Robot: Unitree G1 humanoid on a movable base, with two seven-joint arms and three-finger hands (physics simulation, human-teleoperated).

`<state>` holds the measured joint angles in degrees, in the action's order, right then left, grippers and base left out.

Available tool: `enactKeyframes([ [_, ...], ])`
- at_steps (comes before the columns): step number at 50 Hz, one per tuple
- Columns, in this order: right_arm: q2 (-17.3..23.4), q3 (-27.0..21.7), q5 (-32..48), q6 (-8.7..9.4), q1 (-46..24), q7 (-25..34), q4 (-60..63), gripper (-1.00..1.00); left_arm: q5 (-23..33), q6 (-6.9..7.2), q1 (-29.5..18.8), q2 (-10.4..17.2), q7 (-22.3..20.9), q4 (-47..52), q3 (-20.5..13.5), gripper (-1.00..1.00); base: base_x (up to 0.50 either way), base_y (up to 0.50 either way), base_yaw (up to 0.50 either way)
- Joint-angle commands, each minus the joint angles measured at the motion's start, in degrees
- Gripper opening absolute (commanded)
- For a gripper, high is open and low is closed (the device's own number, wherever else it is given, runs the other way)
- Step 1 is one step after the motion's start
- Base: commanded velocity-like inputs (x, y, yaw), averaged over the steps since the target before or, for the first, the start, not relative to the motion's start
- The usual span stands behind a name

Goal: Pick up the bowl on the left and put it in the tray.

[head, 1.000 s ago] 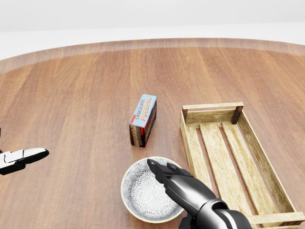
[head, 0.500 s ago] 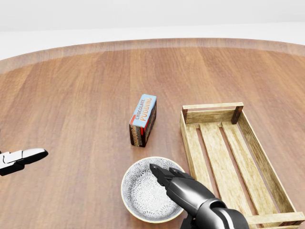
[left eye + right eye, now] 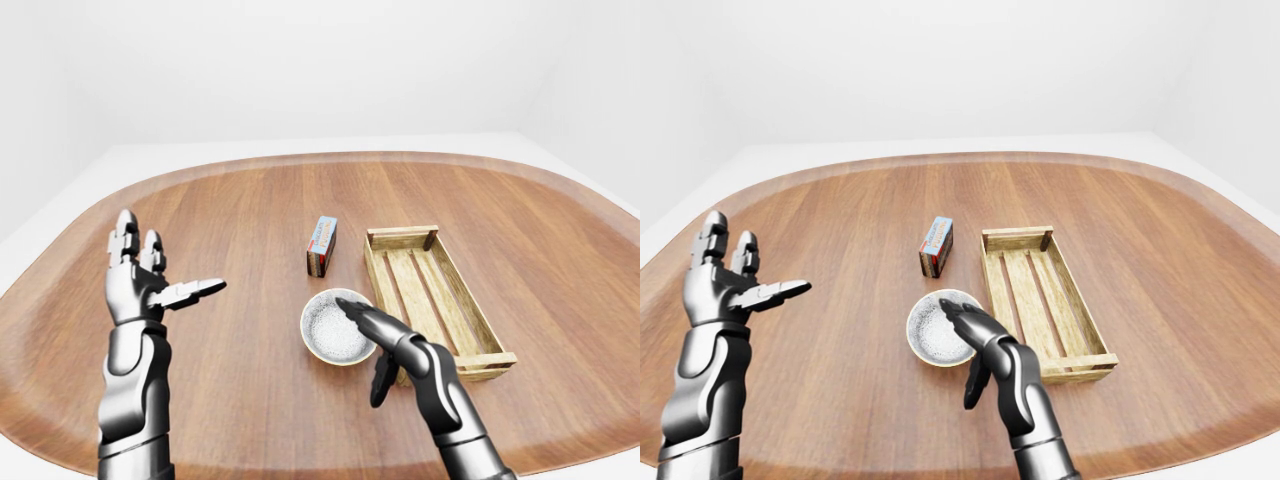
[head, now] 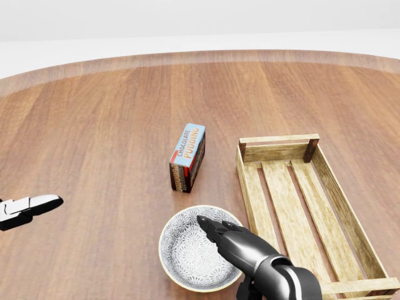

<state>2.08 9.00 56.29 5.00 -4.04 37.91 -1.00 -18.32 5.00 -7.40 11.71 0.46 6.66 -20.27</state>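
A broad wooden table (image 3: 250, 230) with rounded corners and a paler band along its edge fills the lower part of every view; plain white walls (image 3: 320, 70) and a pale floor lie round it; the grain runs up and down the head view. The bowl (image 4: 184, 250), white with a fine grey pattern inside and a cream rim, sits upright on the table near the bottom of the head view, outside the tray; the tray (image 4: 278, 139), a slatted wooden crate with nothing in it, lies just to the right of the bowl, close but apart from it; a chocolate pudding box (image 4: 187, 156) stands above the bowl in the head view, a little way off. The right hand (image 4: 234, 244) reaches over the right side of the bowl; its fingers (image 4: 209, 226) are stretched out over the inside of the bowl, and in the eye views its thumb (image 3: 380, 375) hangs down outside the rim, so the hand is spread across the rim and not closed; whether it touches the bowl cannot be told. The left hand (image 3: 135, 285) is raised well to the left of the bowl, fingers wide apart and pointing up, thumb pointing toward the bowl, holding nothing.
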Motion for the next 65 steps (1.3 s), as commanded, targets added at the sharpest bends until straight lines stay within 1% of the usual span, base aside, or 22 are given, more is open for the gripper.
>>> enactKeyframes([
  [1, -0.1, -0.1, -0.1, 0.00, -1.6, -0.1, -2.6, 1.00, 0.0, 0.00, 0.0, 0.0, -0.1, -0.8, 0.0, 1.00, 0.00, 0.00, 0.00],
  [7, -0.4, 0.0, -0.3, 0.00, -2.4, -0.9, -4.8, 1.00, -0.1, 0.00, -0.1, 0.1, -0.3, -1.5, 0.0, 1.00, 0.00, 0.00, 0.00],
  [18, -0.6, 0.4, 0.5, 0.00, -3.5, -0.3, -5.6, 1.00, -0.3, 0.00, -0.1, 0.1, -0.2, -1.5, 0.2, 1.00, 0.00, 0.00, 0.00],
  [23, -1.0, 0.4, -0.1, 0.00, -3.9, -1.3, -7.8, 1.00, -0.3, 0.00, 0.2, 0.0, -0.3, -1.9, 0.0, 1.00, 0.00, 0.00, 0.00],
  [30, -1.1, 0.7, 0.0, 0.00, -4.2, -1.4, -8.7, 1.00, -0.5, 0.00, 0.0, 0.2, -0.2, -1.4, -0.3, 1.00, 0.00, 0.00, 0.00],
  [32, -1.1, 0.8, 0.1, 0.00, -4.4, -1.5, -9.3, 1.00, -1.0, 0.00, -0.4, 0.6, 0.4, -0.1, -0.3, 1.00, 0.00, 0.00, 0.00],
  [35, -1.3, 1.0, 0.1, 0.00, -4.6, -1.7, -10.0, 1.00, -0.2, 0.00, -0.5, -0.1, -0.1, -2.7, 0.4, 1.00, 0.00, 0.00, 0.00],
  [41, -1.2, 1.1, 0.0, 0.00, -4.0, -1.9, -10.7, 1.00, -0.4, 0.00, -0.7, 0.0, 0.0, -2.7, 0.6, 1.00, 0.00, 0.00, 0.00],
  [65, -1.5, 1.0, -0.9, 0.00, -6.6, -3.4, -16.1, 1.00, -0.7, 0.00, 0.1, -0.3, -0.2, -2.1, 0.6, 1.00, 0.00, 0.00, 0.00],
])
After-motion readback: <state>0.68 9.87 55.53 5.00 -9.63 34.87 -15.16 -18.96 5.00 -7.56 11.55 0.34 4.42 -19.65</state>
